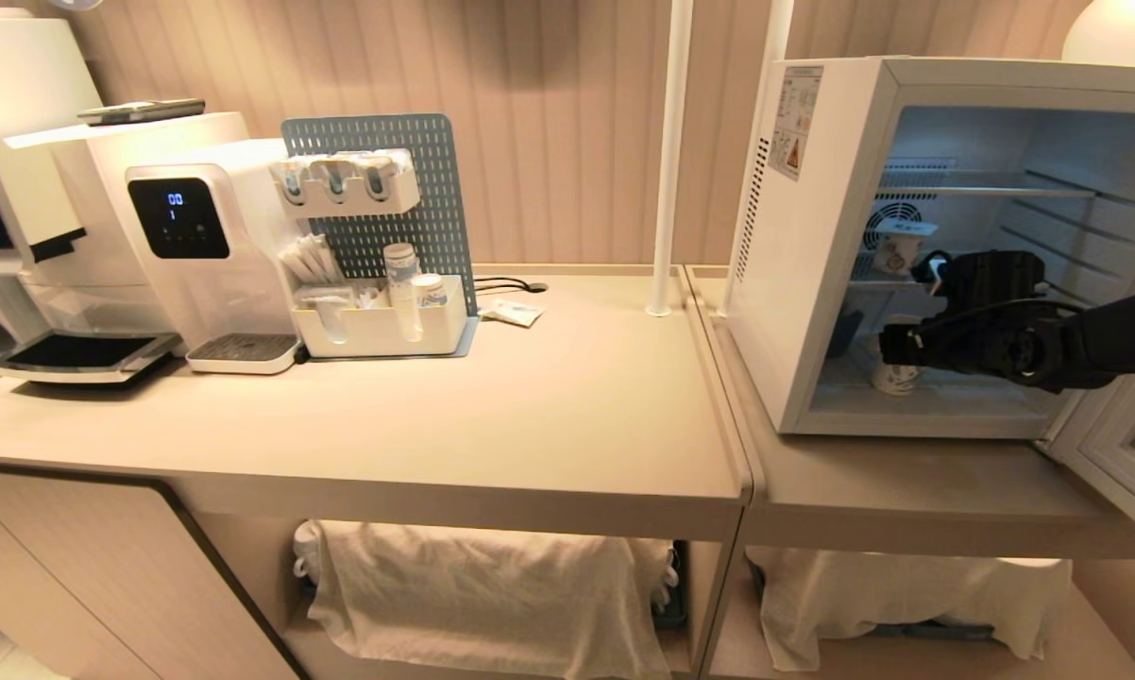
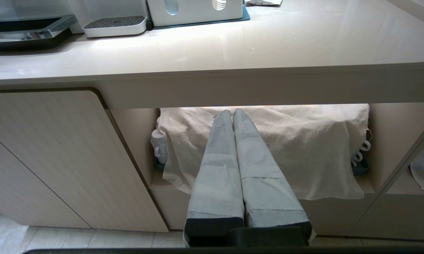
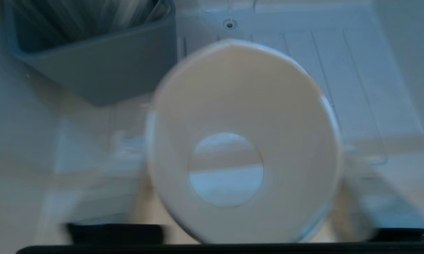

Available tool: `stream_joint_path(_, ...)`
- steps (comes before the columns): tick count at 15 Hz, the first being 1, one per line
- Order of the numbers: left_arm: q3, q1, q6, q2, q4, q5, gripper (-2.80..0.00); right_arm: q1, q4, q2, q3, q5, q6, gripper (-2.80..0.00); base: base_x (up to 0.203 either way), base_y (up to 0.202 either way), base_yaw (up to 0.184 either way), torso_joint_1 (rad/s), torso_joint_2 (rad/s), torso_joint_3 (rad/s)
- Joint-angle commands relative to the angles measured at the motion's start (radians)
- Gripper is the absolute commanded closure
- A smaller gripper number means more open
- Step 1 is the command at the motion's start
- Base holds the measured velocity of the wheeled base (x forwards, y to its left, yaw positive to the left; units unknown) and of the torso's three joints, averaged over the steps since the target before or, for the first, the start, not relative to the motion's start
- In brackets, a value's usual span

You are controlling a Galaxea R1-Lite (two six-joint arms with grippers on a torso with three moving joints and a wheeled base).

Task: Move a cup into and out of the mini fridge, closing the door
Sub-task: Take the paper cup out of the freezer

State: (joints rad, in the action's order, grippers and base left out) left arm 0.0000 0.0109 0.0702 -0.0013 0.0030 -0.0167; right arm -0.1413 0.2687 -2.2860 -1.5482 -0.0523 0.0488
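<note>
**Right gripper over the cup on the fridge floor**

My right arm reaches in from the right, through the open front of the mini fridge (image 1: pixel 818 246), which stands on the right-hand counter (image 1: pixel 907 482). My right gripper (image 1: pixel 893 348) sits low inside the cabinet, directly over the cup (image 1: pixel 896 376). The cup stands upright on the fridge floor, near the front and toward the left wall. From my right wrist I look straight down into its open mouth (image 3: pixel 242 141), and my fingers (image 3: pixel 353 197) show as pale blurs on either side of the rim. They flank the cup, but I cannot tell whether they press on it or stand clear of it.

A grey bin (image 3: pixel 95 60) rests on the fridge floor beside the cup, farther in. A second printed cup (image 1: pixel 896 253) sits on the wire shelf above, in front of the round rear fan (image 1: pixel 893 219). The door (image 1: pixel 1120 453) is swung wide open to the right, at the near edge of the scene.

My left gripper (image 2: pixel 233 116) hangs low in front of the left-hand counter, fingers pressed together, pointing at a white cloth (image 2: pixel 303 148) draped over the shelf below. On that counter, toward the left, is a water dispenser (image 1: pixel 199 246).
</note>
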Motion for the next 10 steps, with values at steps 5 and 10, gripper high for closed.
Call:
stream_joint_path(5,0.0,0.0,0.0,0.001,0.0,0.0,0.0,0.002,0.001,0.024,0.016,-0.006,0.026,0.0,0.0,0.0,0.0,0.0,0.0,0.0)
stream_joint_path(10,0.0,0.001,0.0,0.001,0.0,0.0,0.0,0.002,-0.005,0.063,0.045,-0.005,0.028,0.0,0.0,0.0,0.0,0.0,0.0,0.0)
